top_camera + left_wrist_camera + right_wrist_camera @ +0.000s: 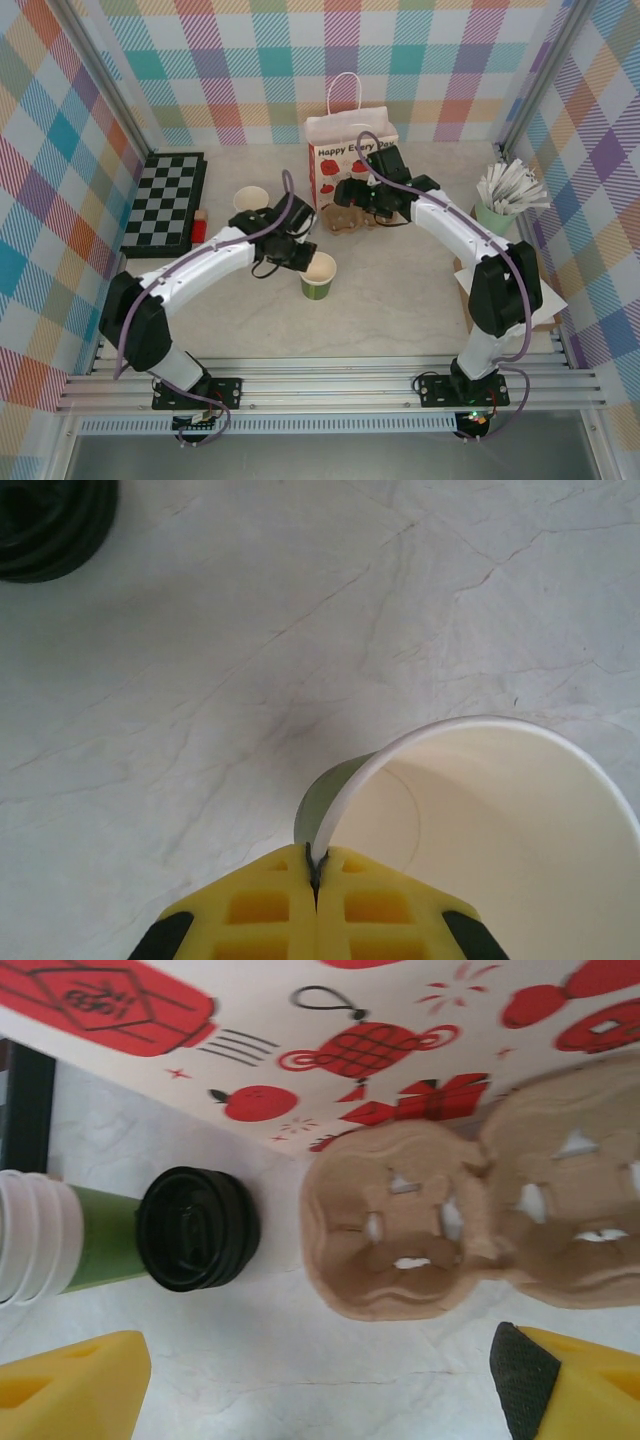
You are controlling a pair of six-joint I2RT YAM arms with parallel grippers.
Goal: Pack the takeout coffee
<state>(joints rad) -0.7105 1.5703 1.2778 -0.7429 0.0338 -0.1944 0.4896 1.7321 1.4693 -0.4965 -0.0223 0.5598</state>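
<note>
My right claw hangs with its jaws wide apart and nothing between them, over the far middle of the tabletop. I judge this width suits the stack of loose black lids. The stack of lids stands just in front of the paper bag, which sits at the middle of the far edge. The stack of lidless cups is close on the lids' left and the pulp cup carrier is on its right. The carrier lies flat against the foot of the bag, its wells up, so I take it to be waiting for a cup. From there the bag's mouth is a short lift away. My left claw is pinched together on the rim of an open, empty paper cup near the middle of the tabletop, one finger inside the wall and one outside. I cannot tell whether the cup's base rests on the surface. Held there, the cup is well away from the path my right claw needs.
</note>
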